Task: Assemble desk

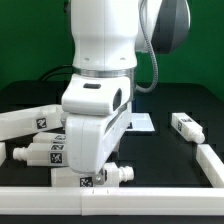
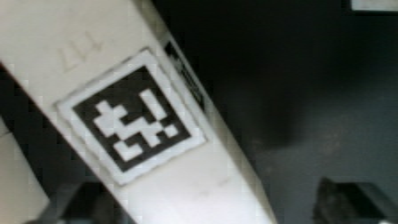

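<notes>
Only the wrist view shows the claw [image 2: 210, 200] straddling a tagged leg [image 2: 151, 120]; grip cannot be told.

At the exterior view's left a leg [image 1: 28, 152] lies just before the slab [image 1: 18, 122]. A second leg [image 1: 122, 173] lies near the front rail [image 1: 160, 192]; a third leg [image 1: 186, 125] lies well apart at the right, beyond the marker board [image 1: 143, 122].

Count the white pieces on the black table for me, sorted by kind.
Blocky legs: 4 (two lie close together at the exterior view's left)
Flat slab: 1
Border rail: at least 3
Marker board: 1
Total: at least 9
</notes>
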